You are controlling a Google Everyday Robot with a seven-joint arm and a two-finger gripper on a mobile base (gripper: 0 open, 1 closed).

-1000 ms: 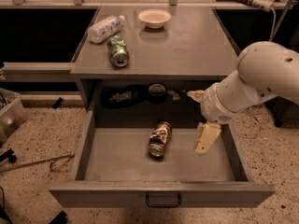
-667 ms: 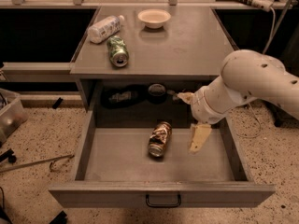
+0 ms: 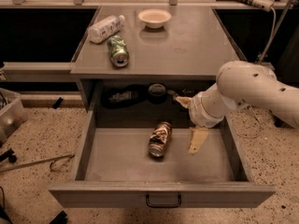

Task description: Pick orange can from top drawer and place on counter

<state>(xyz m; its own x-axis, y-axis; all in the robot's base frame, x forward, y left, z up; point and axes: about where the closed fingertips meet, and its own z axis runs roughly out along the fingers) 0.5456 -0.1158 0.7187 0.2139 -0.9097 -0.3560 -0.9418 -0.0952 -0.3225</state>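
Note:
The orange can (image 3: 160, 139) lies on its side in the middle of the open top drawer (image 3: 117, 164), one silver end facing the front. My gripper (image 3: 189, 121) hangs inside the drawer just right of the can, apart from it. It is open: one pale finger (image 3: 197, 140) points down near the drawer floor and the other (image 3: 182, 101) is up near the cabinet opening. It holds nothing. The grey counter (image 3: 191, 43) is above the drawer.
On the counter stand a white bowl (image 3: 154, 17) at the back, and a white plastic bottle (image 3: 105, 28) and a green can (image 3: 117, 50) lying at the left. Dark items (image 3: 122, 97) sit in the shelf behind the drawer. A grey bin (image 3: 9, 115) is on the floor at left.
My arm and gripper have moved left inside the drawer, closer to the orange can. The can has not moved.

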